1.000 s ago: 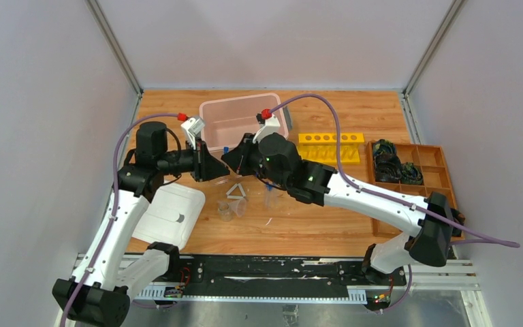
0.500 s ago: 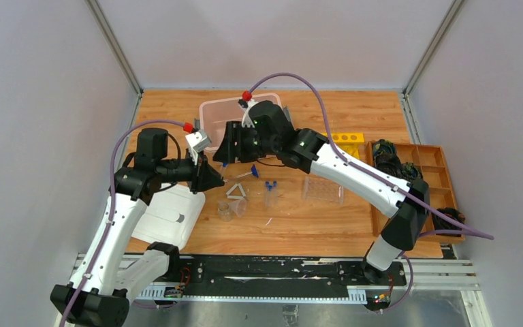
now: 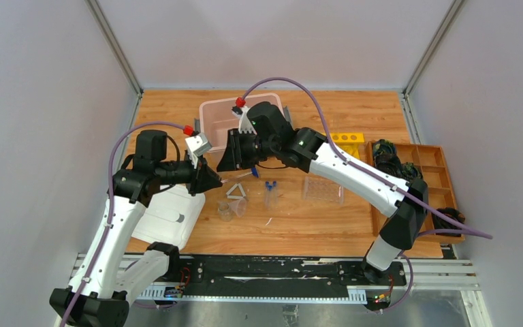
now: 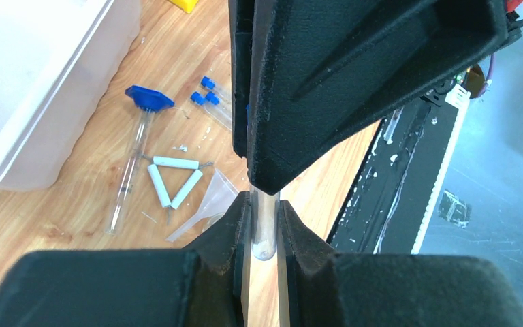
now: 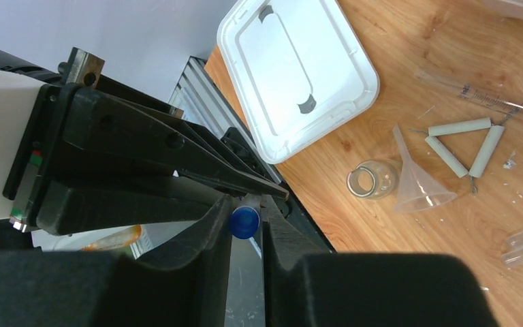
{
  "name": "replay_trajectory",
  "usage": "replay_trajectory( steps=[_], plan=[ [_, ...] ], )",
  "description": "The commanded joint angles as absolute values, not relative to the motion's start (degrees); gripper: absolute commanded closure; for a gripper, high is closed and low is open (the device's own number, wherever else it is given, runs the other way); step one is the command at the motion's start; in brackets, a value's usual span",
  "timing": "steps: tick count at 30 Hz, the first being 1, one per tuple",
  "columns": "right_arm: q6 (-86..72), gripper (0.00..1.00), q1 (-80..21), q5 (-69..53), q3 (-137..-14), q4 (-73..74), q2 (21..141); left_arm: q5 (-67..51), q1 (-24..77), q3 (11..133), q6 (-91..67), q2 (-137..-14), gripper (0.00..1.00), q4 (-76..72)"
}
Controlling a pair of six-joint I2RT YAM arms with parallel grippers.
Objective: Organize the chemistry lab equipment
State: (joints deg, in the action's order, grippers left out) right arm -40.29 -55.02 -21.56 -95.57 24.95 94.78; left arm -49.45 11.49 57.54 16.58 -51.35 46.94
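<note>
My left gripper [image 4: 264,206] and my right gripper [image 5: 245,208] meet tip to tip above the table, both shut on one clear blue-capped tube. The left holds its round clear end [image 4: 264,235]; the right holds its blue-capped end [image 5: 244,222]. In the top view the left gripper [image 3: 216,181] sits just below the right gripper [image 3: 226,162]. On the table lie the white triangle [image 3: 235,191], the blue-tipped rod [image 3: 240,176], clear cups [image 3: 231,207], more blue-capped tubes [image 3: 271,194] and the clear tube rack [image 3: 322,191].
A clear pinkish bin [image 3: 211,112] stands at the back, its white lid [image 3: 170,214] at the front left. A yellow rack [image 3: 347,138] and a wooden compartment tray [image 3: 442,170] with black coiled items are on the right.
My right arm has swung back, uncovering the clear rack, its gripper staying at the left gripper. The left gripper has dropped slightly.
</note>
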Motion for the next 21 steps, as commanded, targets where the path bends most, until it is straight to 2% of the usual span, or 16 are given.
replay_trajectory(
  steps=[1, 4, 5, 7, 10, 12, 21],
  plan=[
    [-39.74, 0.82, -54.67, -24.75, -97.74, 26.05, 95.22, -49.23, 11.87, 58.93, 17.84, -50.5, 1.0, 47.46],
    [-39.81, 0.96, -54.45, -25.58, -97.45, 26.55, 95.07, -48.36, 11.87, 58.96, 17.81, -50.67, 0.99, 47.46],
    [-39.78, 1.0, -54.29, -25.74, -97.26, 26.94, 94.83, -47.94, 11.87, 58.97, 17.65, -50.73, 0.92, 47.46],
    [-39.59, 1.0, -53.74, -25.67, -96.65, 27.65, 94.08, -47.14, 11.87, 59.13, 16.96, -50.94, 0.64, 47.47],
    [-38.97, 1.0, -52.15, -24.7, -94.78, 29.15, 92.13, -45.47, 11.87, 59.61, 15.54, -51.2, 0.04, 47.46],
    [-37.44, 1.0, -50.81, -22.48, -93.92, 31.52, 90.85, -44.5, 11.87, 60.01, 14.5, -51.38, 0.0, 47.46],
    [-26.93, 1.0, -41.71, -4.62, -83.24, 41.4, 81.21, -38.43, 11.87, 61.63, 11.78, -51.93, 0.0, 48.11]
  ],
)
